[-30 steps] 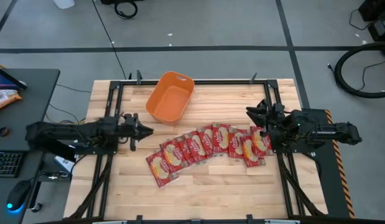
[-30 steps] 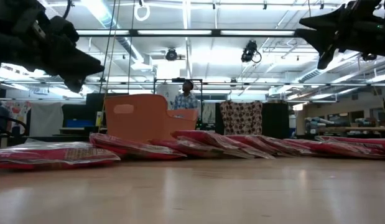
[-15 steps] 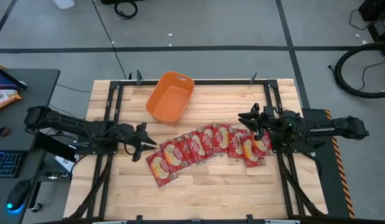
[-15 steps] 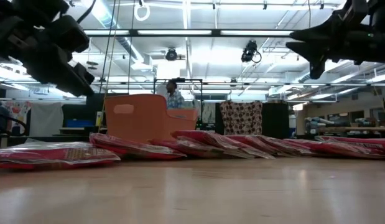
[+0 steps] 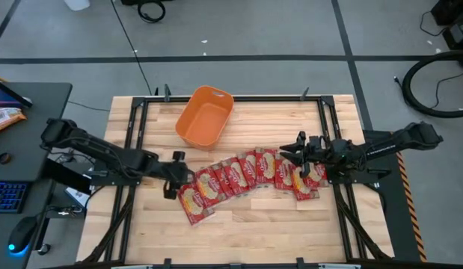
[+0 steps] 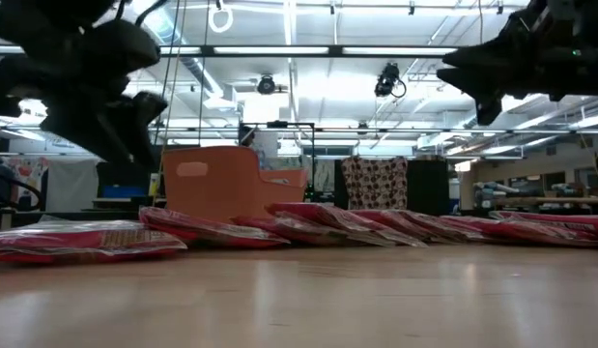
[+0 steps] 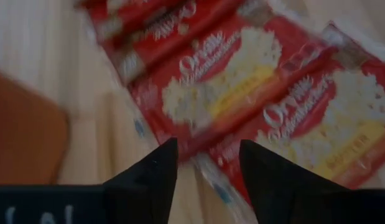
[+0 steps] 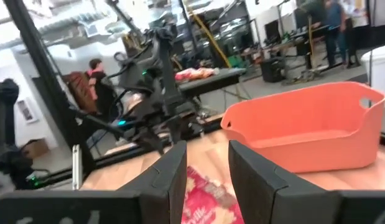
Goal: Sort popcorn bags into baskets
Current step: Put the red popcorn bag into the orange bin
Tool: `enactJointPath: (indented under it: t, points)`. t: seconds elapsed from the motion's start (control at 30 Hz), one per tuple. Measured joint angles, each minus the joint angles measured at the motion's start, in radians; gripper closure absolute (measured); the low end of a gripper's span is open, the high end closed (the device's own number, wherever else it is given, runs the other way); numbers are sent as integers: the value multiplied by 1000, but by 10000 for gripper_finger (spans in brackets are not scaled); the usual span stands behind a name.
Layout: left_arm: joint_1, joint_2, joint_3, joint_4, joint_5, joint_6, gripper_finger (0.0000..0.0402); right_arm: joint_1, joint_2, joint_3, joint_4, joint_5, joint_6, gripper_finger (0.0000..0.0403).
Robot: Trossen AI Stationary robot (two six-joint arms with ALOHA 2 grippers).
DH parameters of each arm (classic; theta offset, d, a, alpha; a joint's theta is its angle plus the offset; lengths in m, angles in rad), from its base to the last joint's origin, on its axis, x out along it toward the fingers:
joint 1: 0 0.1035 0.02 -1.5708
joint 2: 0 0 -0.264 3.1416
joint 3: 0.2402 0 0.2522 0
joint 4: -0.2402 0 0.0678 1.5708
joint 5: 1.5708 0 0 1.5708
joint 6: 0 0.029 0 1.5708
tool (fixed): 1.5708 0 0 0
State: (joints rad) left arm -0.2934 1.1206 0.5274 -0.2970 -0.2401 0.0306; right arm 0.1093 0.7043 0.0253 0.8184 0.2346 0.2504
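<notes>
Left tool (image 5: pixel 173 175), dark fingers apart (image 7: pixel 148 177), poised just above the left end of a fanned row of about ten glossy red popcorn bags (image 5: pixel 250 172) on the pale wooden tabletop (image 5: pixel 268 220). Right tool (image 5: pixel 291 155), fingers likewise apart (image 8: pixel 170 171), over the row's right end, clear of the bags in the low view. Bare wood in front of the row. One bright orange plastic basket (image 5: pixel 204 116), rounded corners, near the far edge, well apart from both tools.
</notes>
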Motion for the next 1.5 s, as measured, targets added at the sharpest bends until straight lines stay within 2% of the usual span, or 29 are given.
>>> enactJointPath:
  t: [0.1, 0.27, 0.5, 0.77, 0.9, 1.03, 1.2, 1.23, 1.37, 1.5]
  points:
    - [-32, 68, 53, 0, -49, 56, 213, 36, 42, 30, -5, 24, -15, 279]
    - [-44, 204, 128, -2, -53, 143, 208, 66, 129, 91, 8, 111, -66, 279]
    - [-85, 382, 257, -84, -52, 250, 216, 81, 250, 137, 84, 113, -111, 279]
    - [-127, 478, 293, -106, -134, 452, 216, 80, 315, 137, 183, 112, -147, 279]
    - [-125, 498, 294, -99, -153, 466, 218, 80, 328, 138, 206, 111, -175, 279]
    - [-122, 499, 291, -104, -150, 511, 255, 79, 332, 137, 210, 109, -176, 279]
    - [-123, 499, 291, -106, -139, 482, 375, 80, 340, 137, 234, 75, -176, 279]
    - [-123, 498, 292, -106, -138, 450, 387, 81, 340, 137, 239, 65, -176, 279]
    - [-123, 480, 374, -223, -122, 326, 391, 81, 340, 137, 245, 20, -173, 279]
    - [-101, 443, 553, -407, 6, 179, 397, 81, 340, 137, 247, 10, -173, 279]
